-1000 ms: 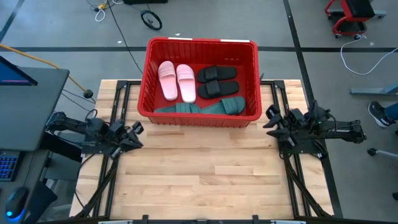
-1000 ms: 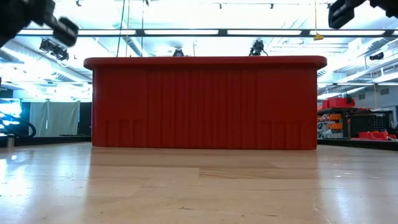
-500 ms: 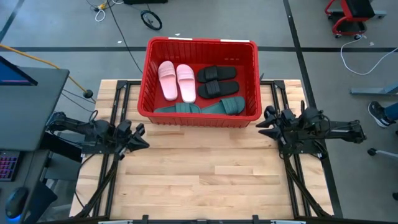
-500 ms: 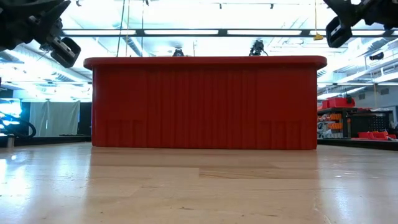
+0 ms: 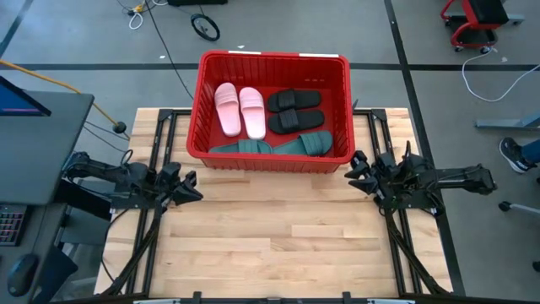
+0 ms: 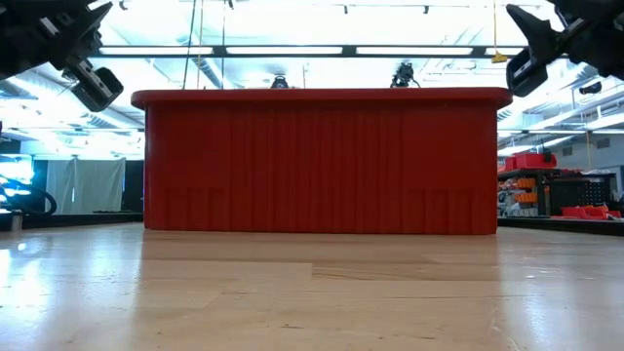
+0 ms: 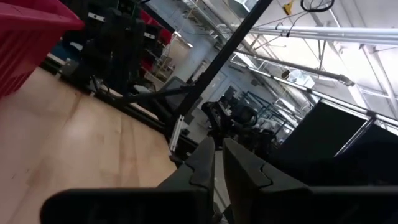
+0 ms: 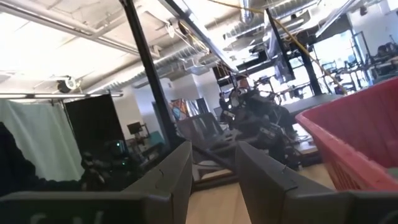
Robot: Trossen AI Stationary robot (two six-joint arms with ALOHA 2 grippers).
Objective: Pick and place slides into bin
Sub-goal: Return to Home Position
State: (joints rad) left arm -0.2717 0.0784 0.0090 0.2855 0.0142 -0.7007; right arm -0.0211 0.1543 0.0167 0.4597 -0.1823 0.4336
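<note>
1. Left gripper (image 5: 191, 183) hangs over the table (image 5: 278, 245), just off the bin's near-left corner. Its fingers are almost together with nothing between them.
2. Right gripper (image 5: 354, 165) sits near the bin's near-right corner. Its fingers are parted and it carries nothing.
3. Red bin (image 5: 274, 57) stands at the table's far edge, between the arms.
4. Inside the bin, green slides (image 5: 270, 146) lie along the near wall. Behind them are pink slides (image 5: 239, 110) on the left and black slides (image 5: 295, 111) on the right.
</note>
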